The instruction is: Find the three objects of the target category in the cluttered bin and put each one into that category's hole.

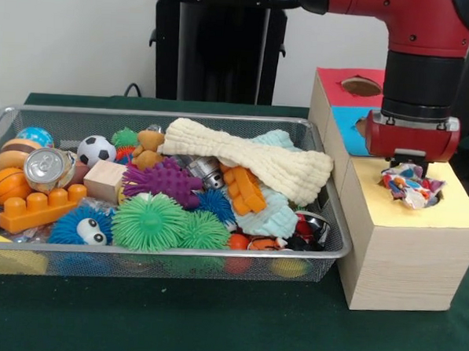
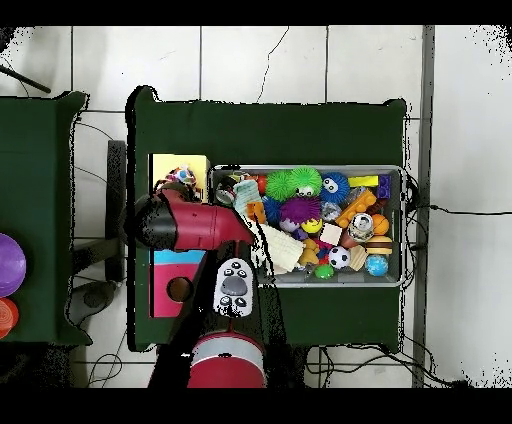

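A crumpled white cloth with coloured patches sits in the round hole of the yellow-faced box, partly sticking out. My gripper hangs straight above it, just over or touching the cloth; I cannot tell its grip. In the overhead view the cloth shows on the yellow box beside my wrist. The wire mesh bin lies left of the boxes, full of toys. No other such cloth shows clearly among the clutter.
Blue-faced box and red-faced box stand behind the yellow one. In the bin lie a cream knitted cloth, green spiky balls, a purple spiky toy, a can and orange bricks.
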Robot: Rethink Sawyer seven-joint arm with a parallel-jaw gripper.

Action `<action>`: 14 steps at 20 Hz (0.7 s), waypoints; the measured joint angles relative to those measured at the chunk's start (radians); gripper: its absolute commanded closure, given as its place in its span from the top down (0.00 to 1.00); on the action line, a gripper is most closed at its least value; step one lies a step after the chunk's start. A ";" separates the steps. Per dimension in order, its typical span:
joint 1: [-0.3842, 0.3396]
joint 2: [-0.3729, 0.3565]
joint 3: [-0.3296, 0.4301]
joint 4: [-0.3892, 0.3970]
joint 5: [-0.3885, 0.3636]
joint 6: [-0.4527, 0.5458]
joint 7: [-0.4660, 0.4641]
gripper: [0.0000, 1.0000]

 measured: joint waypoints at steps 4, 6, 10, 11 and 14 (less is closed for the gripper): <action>0.008 -0.002 0.000 0.000 0.000 -0.007 0.000 1.00; 0.008 -0.002 0.001 0.000 0.000 -0.010 0.000 1.00; 0.009 -0.002 0.001 0.000 0.000 -0.013 0.000 1.00; 0.009 -0.002 0.001 0.000 0.000 -0.013 0.000 1.00; 0.009 -0.002 0.001 0.000 0.000 -0.013 0.000 1.00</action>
